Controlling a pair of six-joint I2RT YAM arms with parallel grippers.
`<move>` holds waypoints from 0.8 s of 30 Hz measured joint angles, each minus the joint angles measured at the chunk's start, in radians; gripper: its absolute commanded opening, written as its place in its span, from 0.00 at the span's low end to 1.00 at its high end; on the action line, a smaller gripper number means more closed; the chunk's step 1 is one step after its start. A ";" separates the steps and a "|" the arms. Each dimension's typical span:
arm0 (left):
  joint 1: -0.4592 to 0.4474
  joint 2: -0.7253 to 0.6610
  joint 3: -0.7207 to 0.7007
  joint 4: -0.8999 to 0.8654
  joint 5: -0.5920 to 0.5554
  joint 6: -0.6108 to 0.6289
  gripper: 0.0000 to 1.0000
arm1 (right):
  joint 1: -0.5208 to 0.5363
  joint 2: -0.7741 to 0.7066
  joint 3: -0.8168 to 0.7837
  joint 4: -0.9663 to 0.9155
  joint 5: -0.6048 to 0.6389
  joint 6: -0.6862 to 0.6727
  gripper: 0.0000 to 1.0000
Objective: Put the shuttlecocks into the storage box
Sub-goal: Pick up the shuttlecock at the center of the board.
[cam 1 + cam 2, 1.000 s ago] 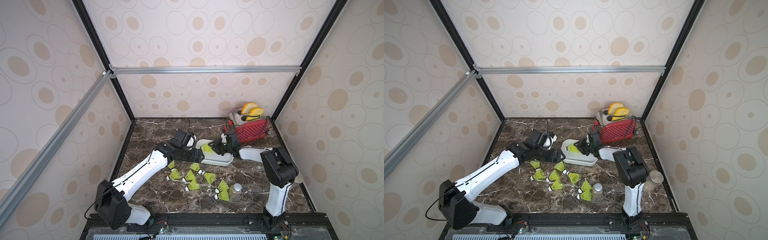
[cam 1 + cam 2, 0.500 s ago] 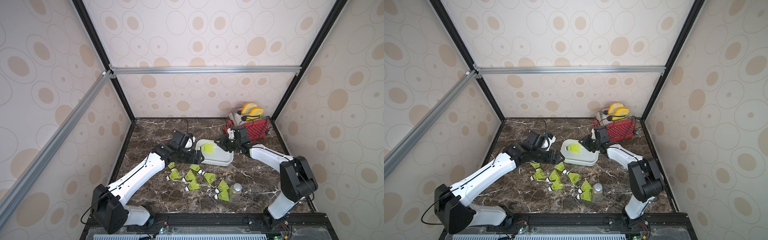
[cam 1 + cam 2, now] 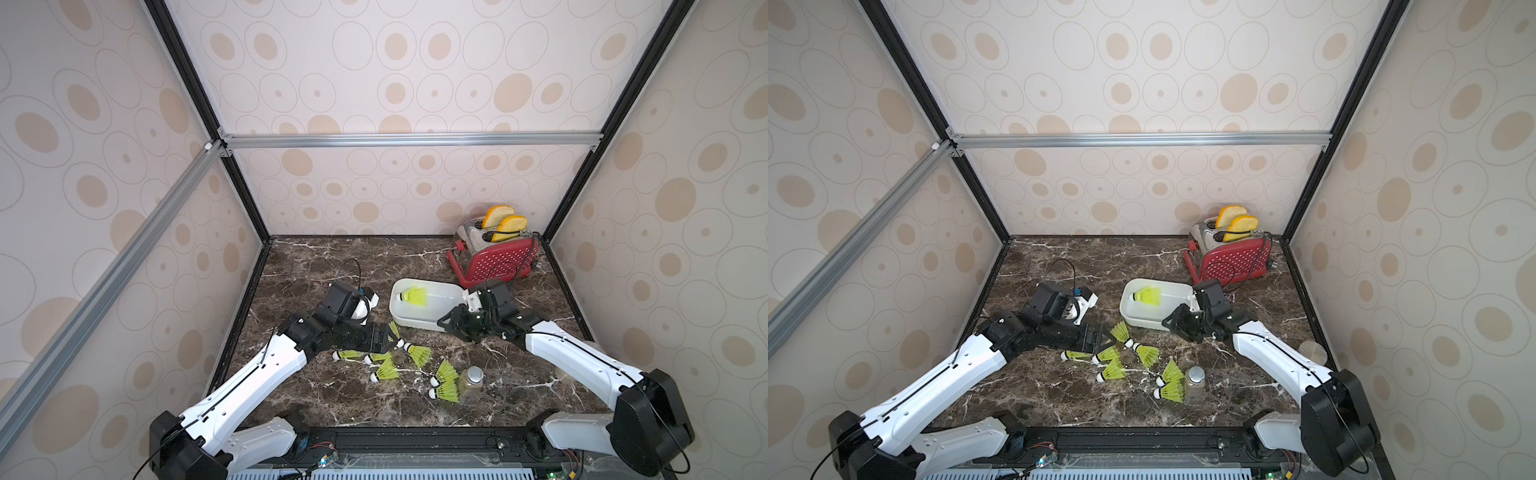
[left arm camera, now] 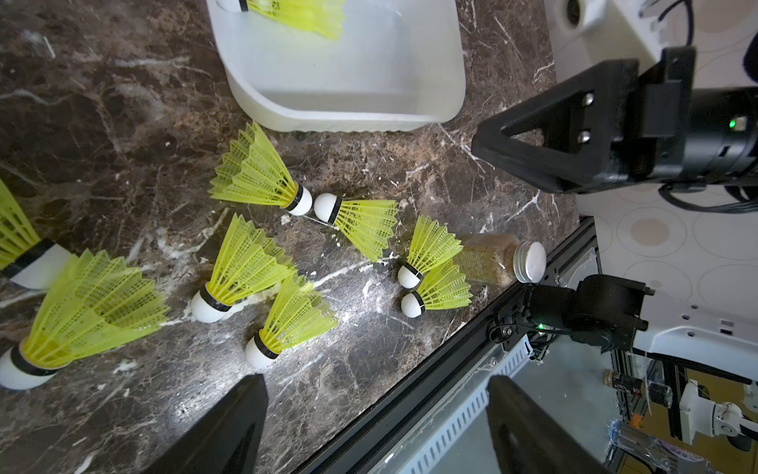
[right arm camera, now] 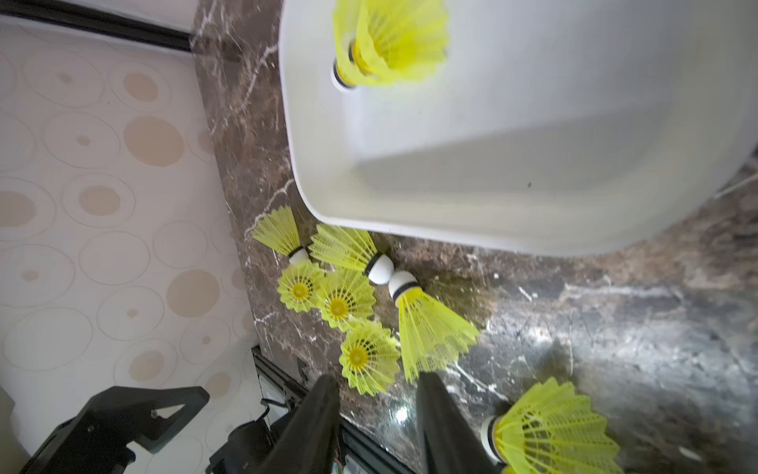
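Holds nothing in left gripper (image 4: 375,385), fingers wide apart near loose shuttlecocks (image 4: 246,266) on marble tabletop (image 4: 102,123); holds nothing in right gripper (image 5: 377,379), fingers narrowly apart beside storage box (image 5: 533,246); one shuttlecock (image 5: 393,41) inside.

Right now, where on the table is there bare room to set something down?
Bare marble runs along the back wall, left of the toaster and behind the white box. Another strip lies between the shuttlecocks and the front rail. Crowded: from the box's near side to the jar.
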 measured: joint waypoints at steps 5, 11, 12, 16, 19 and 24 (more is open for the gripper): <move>0.000 -0.035 -0.063 -0.017 0.030 0.003 0.87 | 0.044 0.003 -0.045 -0.003 -0.015 0.082 0.39; 0.000 -0.066 -0.136 -0.017 0.073 0.002 0.86 | 0.106 0.042 -0.078 0.046 -0.021 0.191 0.39; 0.000 -0.071 -0.145 -0.017 0.078 0.002 0.86 | 0.112 0.048 -0.082 0.053 -0.020 0.204 0.39; 0.000 -0.093 -0.177 -0.017 0.090 0.002 0.86 | 0.133 0.077 -0.087 0.087 -0.016 0.261 0.39; 0.000 -0.115 -0.187 -0.017 0.090 0.001 0.86 | 0.150 0.095 -0.090 0.125 -0.013 0.294 0.39; 0.000 -0.138 -0.190 -0.009 0.090 -0.011 0.86 | 0.173 0.141 -0.093 0.186 -0.010 0.341 0.38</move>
